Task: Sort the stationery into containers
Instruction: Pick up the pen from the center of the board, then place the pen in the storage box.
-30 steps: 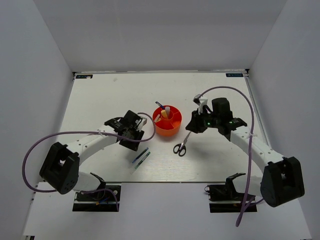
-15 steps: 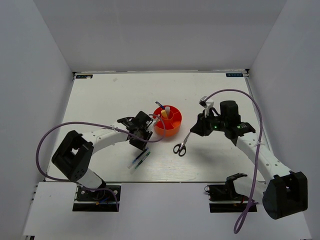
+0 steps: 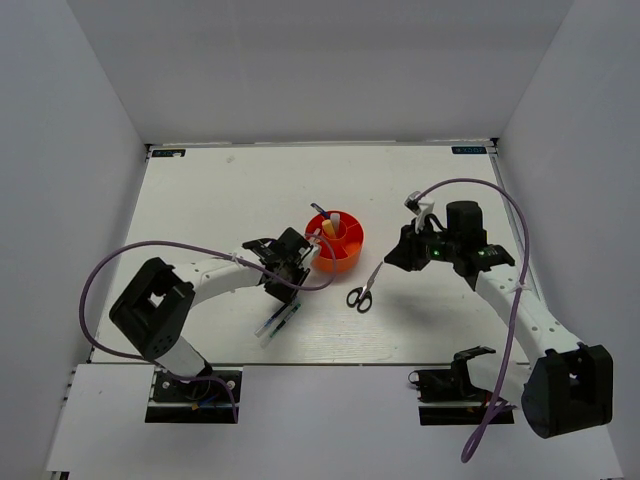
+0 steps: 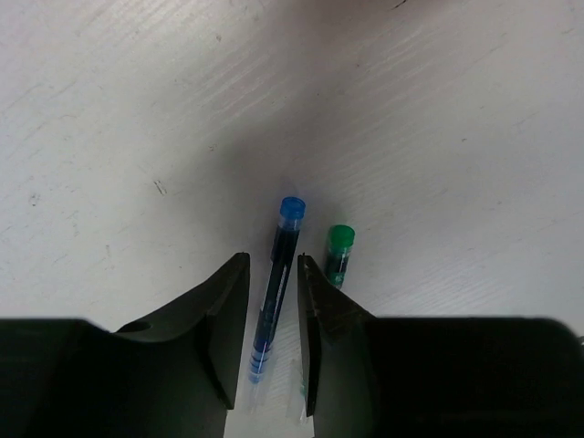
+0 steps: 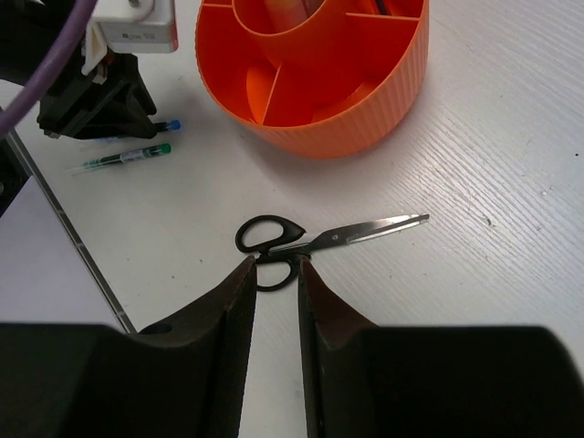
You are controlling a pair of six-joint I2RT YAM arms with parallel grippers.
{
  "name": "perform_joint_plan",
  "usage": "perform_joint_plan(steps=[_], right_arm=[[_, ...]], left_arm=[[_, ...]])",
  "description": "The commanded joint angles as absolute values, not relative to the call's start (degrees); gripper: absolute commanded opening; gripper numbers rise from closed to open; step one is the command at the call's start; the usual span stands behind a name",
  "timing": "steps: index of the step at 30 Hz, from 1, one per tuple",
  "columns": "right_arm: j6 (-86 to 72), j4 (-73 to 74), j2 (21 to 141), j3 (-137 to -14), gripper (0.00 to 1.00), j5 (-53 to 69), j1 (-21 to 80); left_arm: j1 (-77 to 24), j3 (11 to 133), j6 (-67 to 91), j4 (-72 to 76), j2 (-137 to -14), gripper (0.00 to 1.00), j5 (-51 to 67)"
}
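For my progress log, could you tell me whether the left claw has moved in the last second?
Yes: the left claw has shifted right, toward the orange tub, which stayed put.

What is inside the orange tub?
Dividers split the tub. A pale-tipped marker and a dark pen stand in its far part. Anything lying low there is hidden by the walls.
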State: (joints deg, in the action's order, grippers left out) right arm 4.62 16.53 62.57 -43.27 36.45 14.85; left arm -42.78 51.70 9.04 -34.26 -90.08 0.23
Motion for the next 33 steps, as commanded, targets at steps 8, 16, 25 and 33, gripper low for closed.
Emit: perform_joint_plan(steps=[8, 16, 25, 33], right_arm=[[3.1, 15.4, 62.4, -43.0, 0.3, 40.3, 12.7], [2.7, 15.2, 62.2, -42.7, 0.33, 41.6, 11.1], [3.5, 15.7, 62.5, -43.0, 0.26, 43.2, 10.0], [4.0, 14.8, 61.9, -41.9, 0.0, 43.4, 9.6]], left_arm=[[-43.3, 50.6, 9.4, -32.6, -92.9, 0.31, -2.0], [-44.5, 51.7, 10.5, -34.2, -91.9, 0.0, -3.6], [-48.1, 63.7, 9.8, -37.0, -79.9, 0.0, -5.7], [-51.0, 66.8, 6.7, -20.9, -77.9, 0.0, -7.6]])
